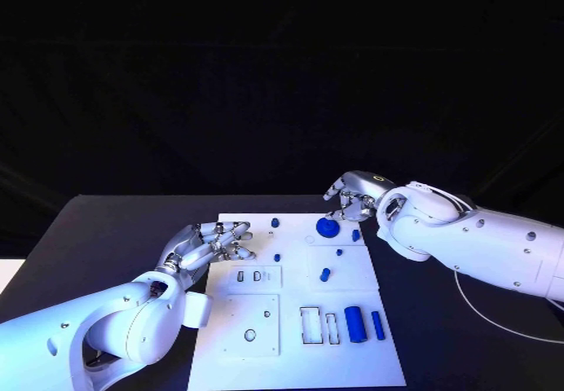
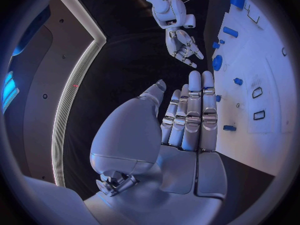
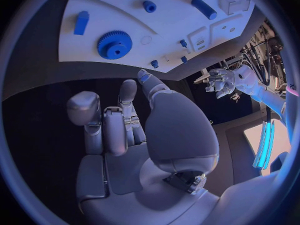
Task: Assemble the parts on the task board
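your right robot hand hovers over the blue gear at the far end of the white board on the counter, fingers loosely curled and holding nothing. left robot hand waits at the board's left edge, fingers straight, empty. lower squarely onto the gear and pinch its rim evenly. no writing can be read.

Left hand flat with fingers together beside the task board; right hand hovered near a blue gear.
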`<action>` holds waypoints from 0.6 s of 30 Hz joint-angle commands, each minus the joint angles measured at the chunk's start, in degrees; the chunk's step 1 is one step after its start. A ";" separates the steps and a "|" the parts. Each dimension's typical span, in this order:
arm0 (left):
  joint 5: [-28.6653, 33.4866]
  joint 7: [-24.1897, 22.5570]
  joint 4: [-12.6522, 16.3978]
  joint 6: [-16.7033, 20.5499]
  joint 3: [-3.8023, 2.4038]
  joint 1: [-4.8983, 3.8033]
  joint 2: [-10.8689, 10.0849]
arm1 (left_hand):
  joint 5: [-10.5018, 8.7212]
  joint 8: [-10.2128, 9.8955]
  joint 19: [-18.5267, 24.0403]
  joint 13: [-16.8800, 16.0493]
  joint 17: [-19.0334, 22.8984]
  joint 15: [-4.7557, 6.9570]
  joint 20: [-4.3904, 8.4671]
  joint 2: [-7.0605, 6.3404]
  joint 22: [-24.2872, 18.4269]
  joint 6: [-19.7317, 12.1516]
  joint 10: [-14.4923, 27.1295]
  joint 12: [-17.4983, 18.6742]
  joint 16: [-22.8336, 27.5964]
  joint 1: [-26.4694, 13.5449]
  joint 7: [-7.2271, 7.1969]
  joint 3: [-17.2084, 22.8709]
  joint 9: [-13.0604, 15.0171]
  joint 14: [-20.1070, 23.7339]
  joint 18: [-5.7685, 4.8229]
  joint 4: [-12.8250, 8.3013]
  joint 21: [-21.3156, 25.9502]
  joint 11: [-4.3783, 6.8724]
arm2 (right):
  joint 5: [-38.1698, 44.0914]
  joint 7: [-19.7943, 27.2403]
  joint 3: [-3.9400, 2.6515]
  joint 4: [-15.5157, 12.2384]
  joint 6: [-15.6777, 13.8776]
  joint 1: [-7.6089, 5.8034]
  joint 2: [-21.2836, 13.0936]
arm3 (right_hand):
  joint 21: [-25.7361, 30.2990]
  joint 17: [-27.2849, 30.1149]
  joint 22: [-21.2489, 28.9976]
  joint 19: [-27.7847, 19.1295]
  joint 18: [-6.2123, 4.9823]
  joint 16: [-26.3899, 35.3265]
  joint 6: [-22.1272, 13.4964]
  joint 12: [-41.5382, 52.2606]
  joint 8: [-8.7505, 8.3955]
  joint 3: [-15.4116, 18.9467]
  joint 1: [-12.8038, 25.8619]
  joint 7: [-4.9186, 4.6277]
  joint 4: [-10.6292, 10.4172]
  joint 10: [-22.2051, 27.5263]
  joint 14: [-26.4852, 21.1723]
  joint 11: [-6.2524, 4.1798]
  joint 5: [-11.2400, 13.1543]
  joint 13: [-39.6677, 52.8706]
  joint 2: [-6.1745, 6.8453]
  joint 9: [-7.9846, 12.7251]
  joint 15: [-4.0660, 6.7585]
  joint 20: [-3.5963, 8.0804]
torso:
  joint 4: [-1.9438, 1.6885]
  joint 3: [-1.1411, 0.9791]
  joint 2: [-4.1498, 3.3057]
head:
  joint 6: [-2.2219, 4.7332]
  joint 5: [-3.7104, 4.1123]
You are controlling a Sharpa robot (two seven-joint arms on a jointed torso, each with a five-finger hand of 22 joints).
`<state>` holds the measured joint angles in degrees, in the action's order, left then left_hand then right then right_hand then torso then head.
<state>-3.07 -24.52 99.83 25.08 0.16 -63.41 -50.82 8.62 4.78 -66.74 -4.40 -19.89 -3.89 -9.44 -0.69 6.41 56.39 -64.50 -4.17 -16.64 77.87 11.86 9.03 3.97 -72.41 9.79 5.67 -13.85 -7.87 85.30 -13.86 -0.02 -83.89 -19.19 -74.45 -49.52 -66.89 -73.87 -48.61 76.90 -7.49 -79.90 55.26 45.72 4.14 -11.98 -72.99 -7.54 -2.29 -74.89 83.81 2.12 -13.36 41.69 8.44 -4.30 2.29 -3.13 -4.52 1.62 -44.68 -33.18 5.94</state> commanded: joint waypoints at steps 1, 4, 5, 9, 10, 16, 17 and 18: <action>0.01 -0.53 0.15 -1.34 -0.04 -0.06 0.07 | -0.03 -0.22 -0.01 -0.06 -0.05 -0.01 -0.30 -0.08 -0.08 -0.17 0.03 0.36 0.36 0.51 0.20 0.33 -0.04 0.55 0.44 -0.10 0.33 -0.17 | -4.35 -2.52 -0.02 -0.19 3.65 -0.06 -0.71 | -1.66 -1.92 -2.14 0.07 0.65 -1.37 -0.61 7.31 -0.14 1.96 -0.12 -0.28 -1.31 -0.05 3.81 0.47 -0.73 8.22 -0.51 -0.07 -0.40 -0.67 | 0.36 -0.22 0.13 | 0.01 -0.02; 0.01 -0.51 0.11 -1.38 -0.04 -0.05 0.09 | -0.03 -0.22 -0.01 -0.06 -0.05 -0.01 -0.30 -0.08 -0.08 -0.17 0.03 0.36 0.36 0.51 0.20 0.33 -0.04 0.55 0.44 -0.10 0.33 -0.17 | -4.49 -2.90 -0.02 0.33 4.89 -0.11 -0.96 | -2.82 -3.13 -3.54 -0.01 0.78 -2.22 -0.99 11.49 -0.12 3.69 -0.90 -0.55 -2.39 0.02 3.93 0.69 -0.78 13.28 -0.70 -0.13 -0.57 -0.91 | 0.31 -0.24 0.09 | -0.06 0.07; 0.01 -0.51 0.09 -1.39 -0.04 -0.05 0.10 | -0.03 -0.22 -0.01 -0.06 -0.05 -0.01 -0.30 -0.08 -0.08 -0.17 0.03 0.36 0.36 0.51 0.20 0.33 -0.04 0.55 0.44 -0.10 0.33 -0.17 | -4.22 -3.07 -0.02 0.60 5.24 -0.11 -0.88 | -2.95 -3.21 -3.67 -0.05 0.80 -2.29 -1.05 11.86 -0.11 3.93 -1.06 -0.58 -2.56 0.14 3.93 0.72 -0.80 13.79 -0.79 -0.14 -0.60 -0.96 | 0.27 -0.19 0.10 | -0.13 0.12; 0.01 -0.50 0.04 -1.38 -0.04 -0.05 0.11 | -0.03 -0.22 -0.01 -0.06 -0.05 -0.01 -0.30 -0.08 -0.08 -0.17 0.03 0.36 0.36 0.51 0.20 0.33 -0.04 0.55 0.44 -0.10 0.33 -0.17 | -3.16 -3.55 0.00 1.77 6.38 -0.08 -0.10 | -3.48 -4.12 -4.33 -0.13 0.85 -2.88 -1.27 12.96 -0.13 4.71 -1.51 -0.69 -3.24 0.31 4.04 0.85 -0.81 15.40 -1.02 -0.16 -0.74 -1.07 | 0.22 -0.12 0.07 | -0.10 0.11; 0.01 -0.50 0.04 -1.38 -0.04 -0.05 0.10 | -0.03 -0.22 -0.01 -0.06 -0.05 -0.01 -0.30 -0.08 -0.08 -0.17 0.03 0.36 0.36 0.51 0.20 0.33 -0.04 0.55 0.44 -0.10 0.33 -0.17 | -2.95 -3.61 0.01 2.05 6.67 -0.06 0.17 | -3.49 -4.13 -4.34 -0.13 0.85 -2.89 -1.27 12.97 -0.13 4.72 -1.51 -0.69 -3.25 0.31 4.04 0.85 -0.81 15.41 -1.02 -0.16 -0.74 -1.07 | 0.25 -0.12 0.06 | -0.11 0.16; 0.01 -0.52 0.00 -1.40 -0.04 -0.05 0.16 | -0.03 -0.22 -0.01 -0.06 -0.05 -0.01 -0.30 -0.08 -0.08 -0.17 0.03 0.36 0.36 0.51 0.20 0.33 -0.04 0.55 0.44 -0.10 0.33 -0.17 | -2.21 -3.59 0.08 3.47 8.06 0.30 2.00 | -3.95 -4.77 -4.99 -0.08 0.93 -3.31 -1.20 14.01 -0.04 5.01 -1.98 -0.71 -3.58 0.12 4.14 0.88 -0.90 16.75 -1.34 -0.22 -0.79 -1.14 | 0.18 -0.07 0.12 | -0.29 0.12; 0.01 -0.51 0.00 -1.42 -0.04 -0.04 0.18 | -0.03 -0.22 -0.01 -0.06 -0.05 -0.01 -0.30 -0.08 -0.08 -0.17 0.03 0.36 0.36 0.51 0.20 0.33 -0.04 0.55 0.44 -0.10 0.33 -0.17 | -2.11 -3.60 0.09 3.77 8.17 0.39 2.31 | -4.04 -4.88 -5.11 -0.07 0.94 -3.38 -1.15 14.30 0.00 5.03 -2.10 -0.71 -3.61 0.02 4.15 0.88 -0.92 17.09 -1.42 -0.24 -0.79 -1.15 | 0.21 -0.06 0.13 | -0.29 0.12; 0.01 -0.51 0.00 -1.44 -0.04 -0.04 0.20 | -0.03 -0.22 -0.01 -0.06 -0.05 -0.01 -0.30 -0.08 -0.08 -0.17 0.03 0.36 0.36 0.51 0.20 0.33 -0.04 0.55 0.44 -0.10 0.33 -0.17 | -1.95 -3.70 0.10 4.10 8.23 0.49 2.63 | -4.16 -4.99 -5.28 -0.05 0.97 -3.46 -1.09 14.72 0.03 5.05 -2.23 -0.70 -3.64 -0.14 4.17 0.88 -0.96 17.56 -1.51 -0.26 -0.80 -1.16 | 0.22 -0.04 0.12 | -0.32 0.16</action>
<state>-3.07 -24.54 99.76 24.93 0.16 -63.40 -50.75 8.62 4.78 -66.74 -4.40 -19.88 -3.89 -9.44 -0.69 6.42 56.39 -64.50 -4.17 -16.64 77.87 11.86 9.03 3.97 -72.41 9.79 5.67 -13.86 -7.87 82.40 -16.75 0.07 -80.20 -13.26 -74.10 -47.21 -70.80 -74.94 -53.82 76.84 -7.50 -83.04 54.53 60.26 4.14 -7.11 -74.57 -8.27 -5.93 -74.89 83.82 2.74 -13.97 59.04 6.87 -4.51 1.84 -3.72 -4.31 1.53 -44.59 -33.44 6.10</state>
